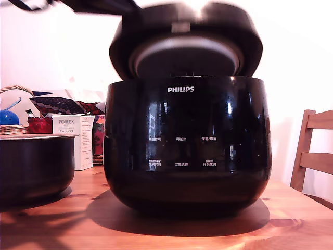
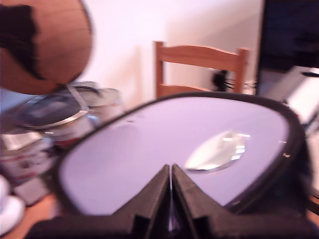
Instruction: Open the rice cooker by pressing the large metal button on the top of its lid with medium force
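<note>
Standing on the worktop (image 1: 291, 219), the cooker (image 1: 187, 146) has its lid (image 1: 185, 39) sprung partly up, grey plate (image 1: 184, 54) showing beneath. A dark pot (image 1: 34, 166) sits at the exterior view's left. Above the lid, the jaws are pressed together, holding nothing.
</note>
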Controlling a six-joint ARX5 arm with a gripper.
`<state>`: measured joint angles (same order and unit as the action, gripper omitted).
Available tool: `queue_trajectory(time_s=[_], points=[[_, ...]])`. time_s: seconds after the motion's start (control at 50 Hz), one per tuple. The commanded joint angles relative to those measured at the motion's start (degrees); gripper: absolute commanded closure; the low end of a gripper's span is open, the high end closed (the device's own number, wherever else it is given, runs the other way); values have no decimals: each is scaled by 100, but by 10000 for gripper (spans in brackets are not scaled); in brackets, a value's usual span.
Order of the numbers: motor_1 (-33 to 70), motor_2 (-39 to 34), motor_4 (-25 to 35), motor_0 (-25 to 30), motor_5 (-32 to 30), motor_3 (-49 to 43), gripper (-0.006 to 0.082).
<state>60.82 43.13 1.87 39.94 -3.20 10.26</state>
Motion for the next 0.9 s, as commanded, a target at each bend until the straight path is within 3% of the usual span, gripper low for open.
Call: queue_trajectory(time_s=[0.0, 0.64, 0.88], points=[[-120, -142, -50, -144, 17, -37, 789], [-994, -142, -387, -2157, -31, -647, 789], [-1270, -142, -385, -2673, -28, -745, 789]])
